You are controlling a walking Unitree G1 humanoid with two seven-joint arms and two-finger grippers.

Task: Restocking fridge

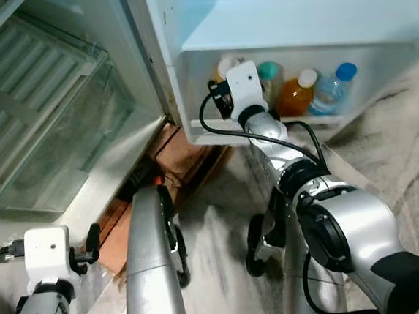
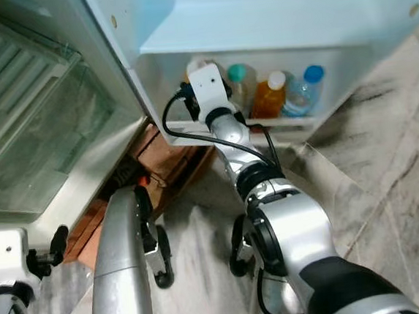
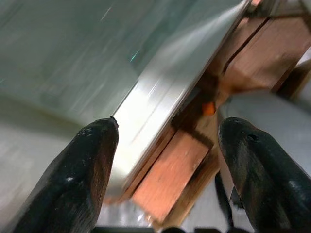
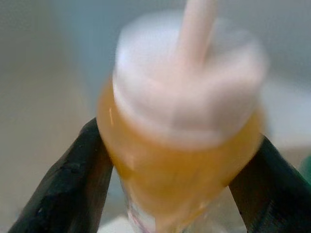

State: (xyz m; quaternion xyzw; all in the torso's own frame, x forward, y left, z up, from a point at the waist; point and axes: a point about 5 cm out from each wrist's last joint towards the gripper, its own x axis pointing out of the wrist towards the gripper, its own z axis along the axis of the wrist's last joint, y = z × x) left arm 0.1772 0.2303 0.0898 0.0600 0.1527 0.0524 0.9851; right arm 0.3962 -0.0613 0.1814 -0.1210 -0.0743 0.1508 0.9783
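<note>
**Ana:** Right wrist view puts us right on it: the right gripper [image 4: 182, 160] has its two black fingers [image 4: 68, 189] open on either side of an orange juice bottle [image 4: 180, 160] with a white cap, just below the shoulder. Jaws not clamped on it, I'd say.

**Ben:** And the bottle's in the fridge door shelf [image 1: 207, 124], upper middle of the left eye view, tucked behind the wrist camera housing. Beside it stand a teal-capped bottle [image 1: 269, 71], another orange bottle [image 1: 296, 94] and a blue-capped water bottle [image 1: 332, 87].

**Ana:** How will it handle?

**Ben:** Full of liquid, so some weight, I'd guess. Smooth, likely thin plastic: slippery, and it could buckle if squeezed hard. Holding under the shoulder looks sensible; the taper stops it sliding through.

**Ana:** Left side?

**Ben:** Left gripper [image 3: 165, 160] hangs low at the lower left, fingers spread wide, holding nothing, pointed at the fridge's bottom edge and the brown blocks [image 3: 167, 177] beneath.

**Ana:** What can't we see?

**Ben:** Wrist picture is blurred, so no label. The bottle's base is cut off, so whether it's seated on the shelf, I can't tell.
</note>
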